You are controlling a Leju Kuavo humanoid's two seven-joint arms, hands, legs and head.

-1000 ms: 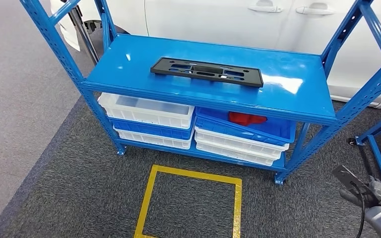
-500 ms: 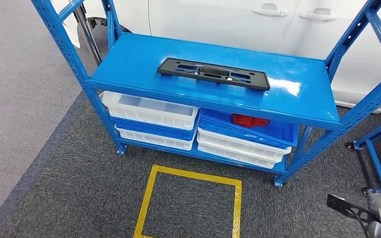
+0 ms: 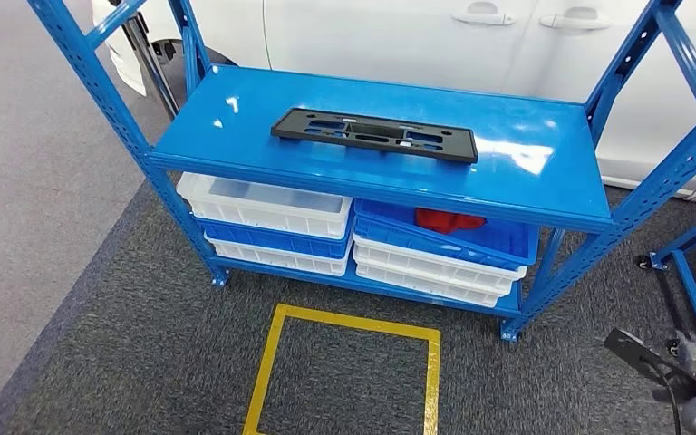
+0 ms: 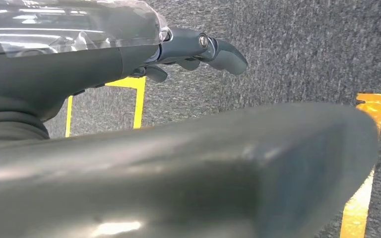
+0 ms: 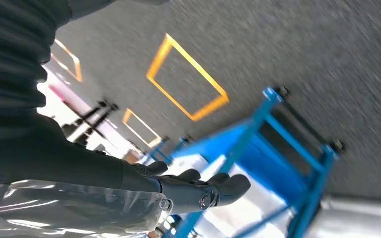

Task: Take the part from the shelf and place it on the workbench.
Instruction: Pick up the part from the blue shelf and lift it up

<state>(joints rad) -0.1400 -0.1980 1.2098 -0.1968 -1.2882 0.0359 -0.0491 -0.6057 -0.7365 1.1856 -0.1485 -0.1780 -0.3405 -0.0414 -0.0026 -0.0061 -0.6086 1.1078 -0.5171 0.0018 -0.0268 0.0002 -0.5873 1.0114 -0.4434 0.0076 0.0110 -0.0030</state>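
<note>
Part point(image 3: 374, 134) flat on blue shelf point(image 3: 544, 186), untouched, L hand point(image 4: 198, 49) & R hand point(image 5: 198, 191) empty, fingers extended.

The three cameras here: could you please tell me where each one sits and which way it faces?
Head view: high on the body, looking down at the blue shelf holding the black part; right arm at the lower corner.
Left wrist view: behind the left hand, facing carpet.
Right wrist view: behind the right hand, facing carpet.
Shared: yellow floor square.
</note>
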